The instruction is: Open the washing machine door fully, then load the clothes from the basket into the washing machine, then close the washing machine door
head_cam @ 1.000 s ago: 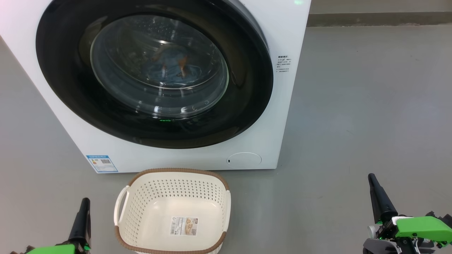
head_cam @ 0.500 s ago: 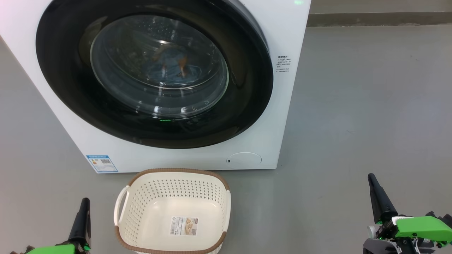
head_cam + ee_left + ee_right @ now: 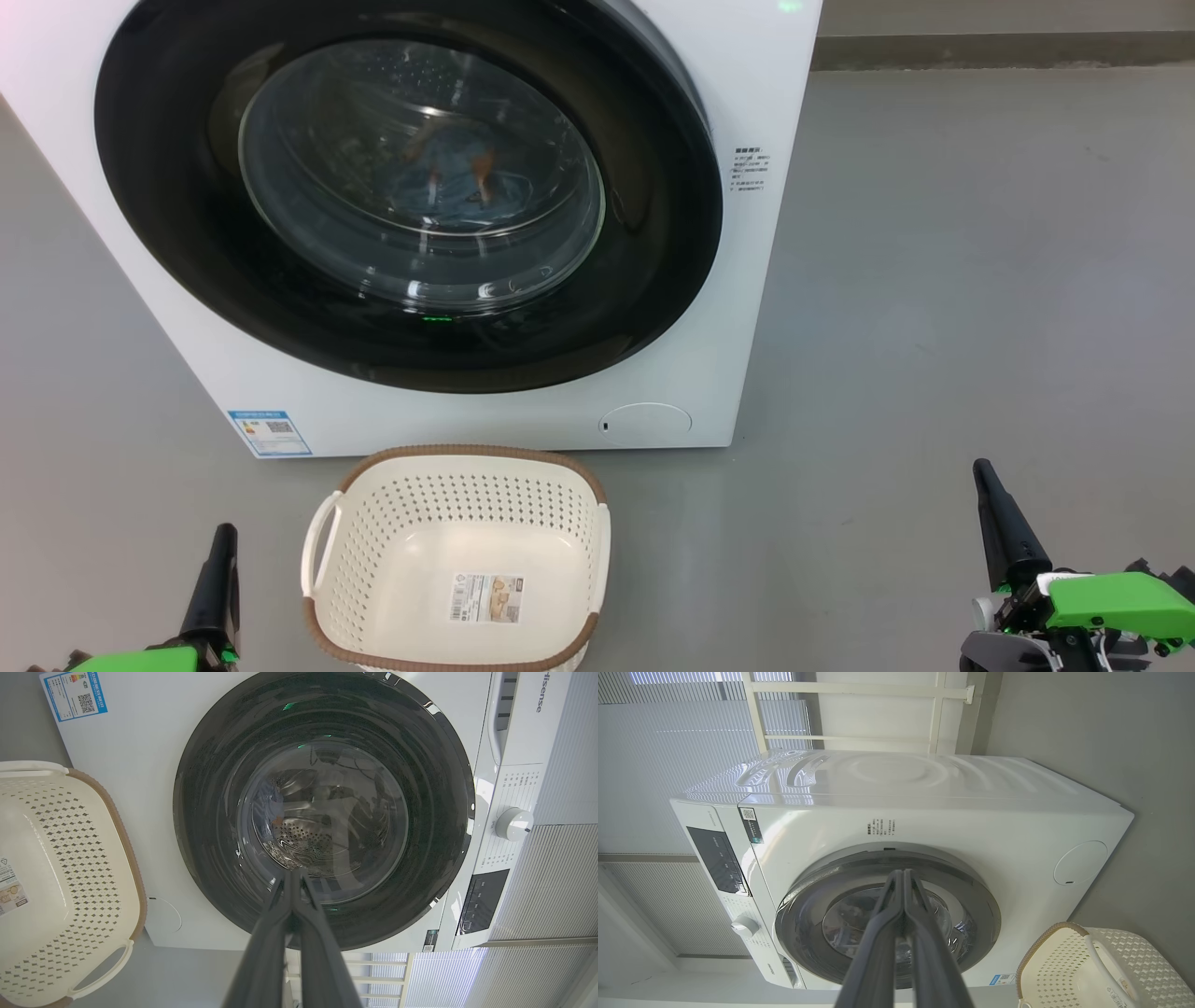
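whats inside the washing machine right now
Through the glass of the closed washing machine door, a light blue garment with orange print lies in the steel drum. Reflections and the door's black ring cover the rest, so any other cloth cannot be made out.

basket [image 3: 373,523] before washing machine [image 3: 747,84], clothes [image 3: 448,182] inside

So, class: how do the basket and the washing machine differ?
The basket is small and open-topped; the washing machine is big, its door shut. The basket lies empty bar a label; the washing machine holds a blue garment. Both are pale, on the floor.
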Controlling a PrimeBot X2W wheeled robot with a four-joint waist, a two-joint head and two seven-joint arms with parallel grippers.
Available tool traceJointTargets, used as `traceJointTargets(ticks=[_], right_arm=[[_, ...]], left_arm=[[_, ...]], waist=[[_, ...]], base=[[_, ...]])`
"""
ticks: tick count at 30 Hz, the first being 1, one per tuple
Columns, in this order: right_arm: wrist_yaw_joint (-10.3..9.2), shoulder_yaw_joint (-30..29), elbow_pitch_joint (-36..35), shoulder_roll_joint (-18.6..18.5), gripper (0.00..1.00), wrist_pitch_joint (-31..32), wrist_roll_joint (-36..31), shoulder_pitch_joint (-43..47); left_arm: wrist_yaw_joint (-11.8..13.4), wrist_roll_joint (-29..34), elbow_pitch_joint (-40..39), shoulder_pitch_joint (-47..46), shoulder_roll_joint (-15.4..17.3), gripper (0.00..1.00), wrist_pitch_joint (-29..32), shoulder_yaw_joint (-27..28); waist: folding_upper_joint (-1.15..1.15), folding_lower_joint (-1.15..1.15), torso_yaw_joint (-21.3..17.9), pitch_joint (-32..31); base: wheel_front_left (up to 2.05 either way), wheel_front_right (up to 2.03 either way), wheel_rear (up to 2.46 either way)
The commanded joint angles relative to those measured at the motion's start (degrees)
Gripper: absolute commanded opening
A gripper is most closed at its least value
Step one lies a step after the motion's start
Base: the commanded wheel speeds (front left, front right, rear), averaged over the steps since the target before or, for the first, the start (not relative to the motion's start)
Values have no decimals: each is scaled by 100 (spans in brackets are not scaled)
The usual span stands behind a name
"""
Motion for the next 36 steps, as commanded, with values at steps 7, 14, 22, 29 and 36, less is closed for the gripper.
traceJointTargets(ticks=[7,14,22,29,36], right_arm=[[-6,91,-170,5,0,21,-3,-57],[-6,88,-170,7,0,23,-5,-58],[-6,85,-170,9,0,26,-8,-58],[-6,82,-170,11,0,28,-10,-58],[-6,80,-170,12,0,30,-12,-58]], left_arm=[[-18,21,-104,-237,49,0,39,204],[-18,24,-104,-237,46,0,42,208],[-18,28,-104,-237,43,0,46,213],[-18,31,-104,-238,40,0,49,217],[-18,35,-104,-238,37,0,52,221]], waist=[[0,0,0,0],[0,0,0,0],[0,0,0,0],[0,0,0,0],[0,0,0,0]], base=[[0,0,0],[0,0,0],[0,0,0],[0,0,0],[0,0,0]])
